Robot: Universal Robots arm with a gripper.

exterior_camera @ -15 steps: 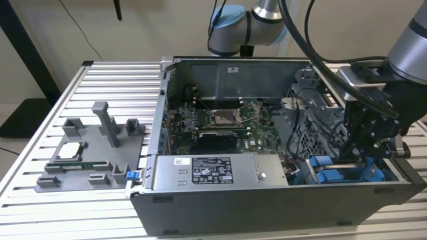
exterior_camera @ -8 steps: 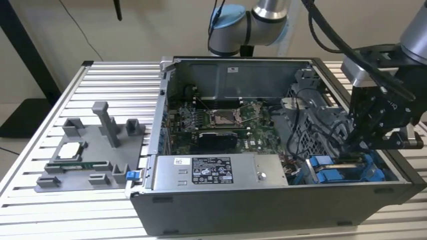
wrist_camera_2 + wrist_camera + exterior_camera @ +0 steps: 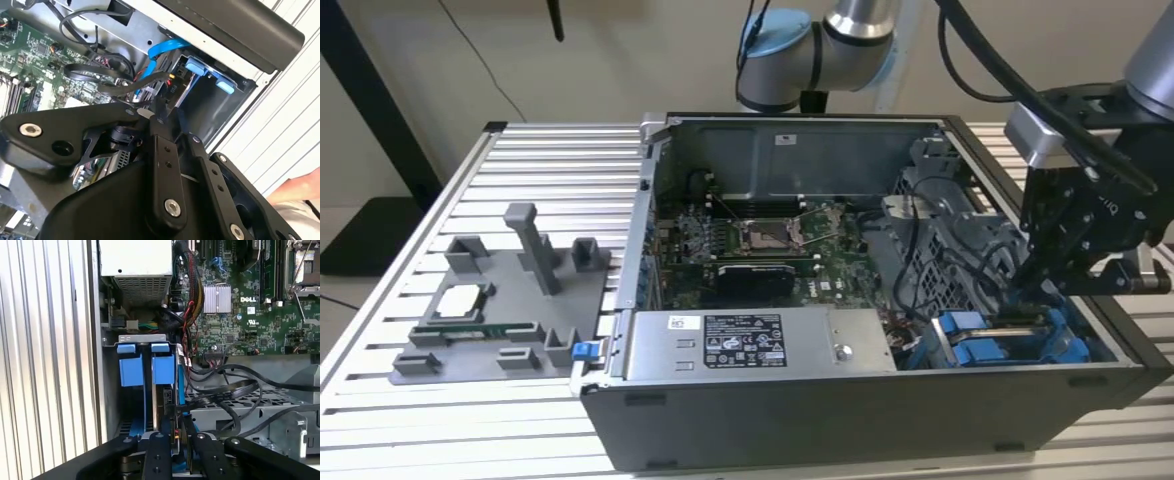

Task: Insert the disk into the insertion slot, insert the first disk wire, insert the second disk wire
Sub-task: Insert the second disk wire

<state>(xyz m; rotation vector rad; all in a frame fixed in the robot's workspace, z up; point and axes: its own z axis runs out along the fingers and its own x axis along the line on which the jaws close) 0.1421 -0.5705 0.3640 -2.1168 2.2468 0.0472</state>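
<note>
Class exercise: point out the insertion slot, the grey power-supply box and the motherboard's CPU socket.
insertion slot [image 3: 1001,340], exterior view, on a bright blue rail.
power-supply box [image 3: 734,341], exterior view, on its dark label.
CPU socket [image 3: 762,236], exterior view, on the middle of the square socket.

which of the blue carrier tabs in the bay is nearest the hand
The right-hand tab of the pair in the first wrist view, directly above the hand; the other tab sits further aside.

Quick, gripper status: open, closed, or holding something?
Gripper: down at the insertion slot in the case corner, fingers close together around a dark connector at the disk edge; appears shut on it.
</note>
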